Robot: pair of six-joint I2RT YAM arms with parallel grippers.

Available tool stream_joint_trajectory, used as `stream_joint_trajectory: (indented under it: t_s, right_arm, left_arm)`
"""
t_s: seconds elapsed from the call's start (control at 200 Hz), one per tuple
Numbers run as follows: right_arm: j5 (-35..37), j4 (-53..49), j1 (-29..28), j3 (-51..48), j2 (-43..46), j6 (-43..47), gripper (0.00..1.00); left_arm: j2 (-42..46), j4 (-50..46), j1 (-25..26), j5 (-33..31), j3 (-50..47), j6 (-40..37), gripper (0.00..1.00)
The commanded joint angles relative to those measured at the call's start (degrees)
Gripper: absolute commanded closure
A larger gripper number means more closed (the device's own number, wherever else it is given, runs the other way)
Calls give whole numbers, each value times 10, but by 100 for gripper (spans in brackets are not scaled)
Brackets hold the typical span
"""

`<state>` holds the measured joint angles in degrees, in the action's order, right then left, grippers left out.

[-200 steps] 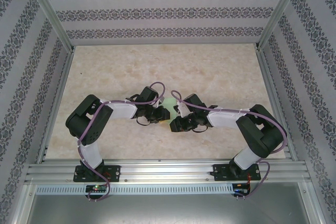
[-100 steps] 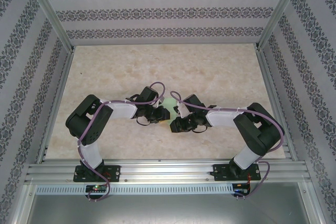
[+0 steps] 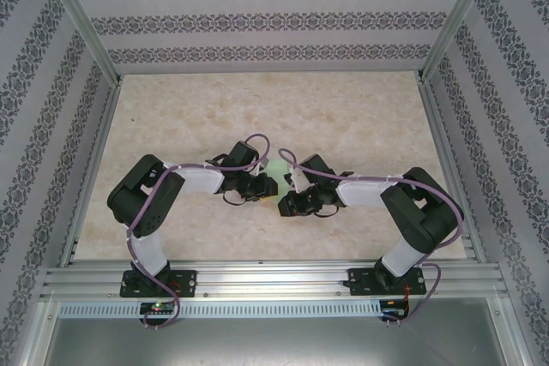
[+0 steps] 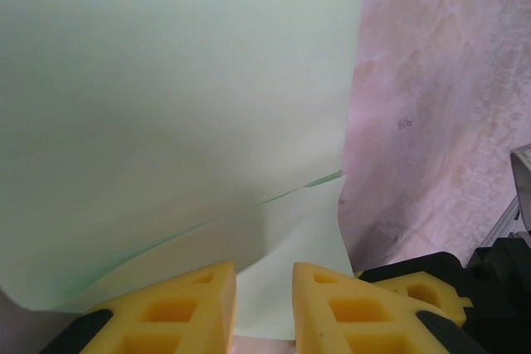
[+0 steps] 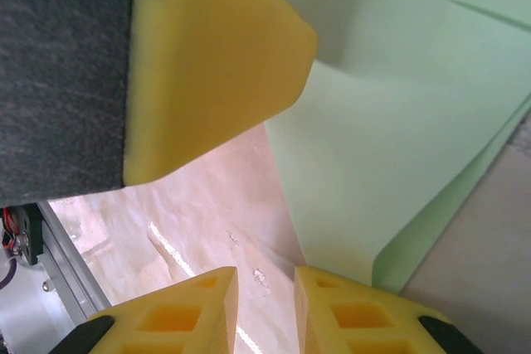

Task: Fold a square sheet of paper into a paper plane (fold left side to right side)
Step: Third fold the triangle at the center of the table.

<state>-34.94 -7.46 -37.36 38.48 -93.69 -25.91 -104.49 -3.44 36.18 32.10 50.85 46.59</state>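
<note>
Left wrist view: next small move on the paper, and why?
Probably press the left gripper down onto the square sheet of paper: the folded-over layer's bend at the lower left looks rounded, not creased, and the jaws stand slightly apart.

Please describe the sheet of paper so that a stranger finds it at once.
Look at the middle of the beige marbled table. There, between the left hand and the right hand, lies the sheet of paper. It is the only pale green thing there.

Bright even light, faint shadows, square sheet of paper (image 4: 166, 105) slightly soft close-up
</note>
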Motion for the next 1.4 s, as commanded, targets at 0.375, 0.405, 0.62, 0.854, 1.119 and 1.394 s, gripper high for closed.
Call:
stream_joint_trajectory:
  t_s: [0.375,0.405,0.62,0.854,1.119,1.394]
  right_arm:
    - [37,-68,0,-24,-19,-10,82]
    - [36,-67,0,-24,-20,-10,82]
    - [43,-63,-1,-22,-27,-15,86]
    - [47,-54,1,-23,-34,-24,91]
    - [48,-51,0,-23,-40,-27,93]
    - [48,-50,0,-22,-40,-27,93]
  left_arm:
    - [9,-66,4,-46,46,-35,72]
    - [17,-67,3,-45,46,-34,72]
    - [70,-69,4,-46,28,-23,73]
    - [96,-30,23,-35,-15,1,75]
    - [73,42,48,-21,-33,34,76]
    - [46,50,52,-24,-30,39,78]
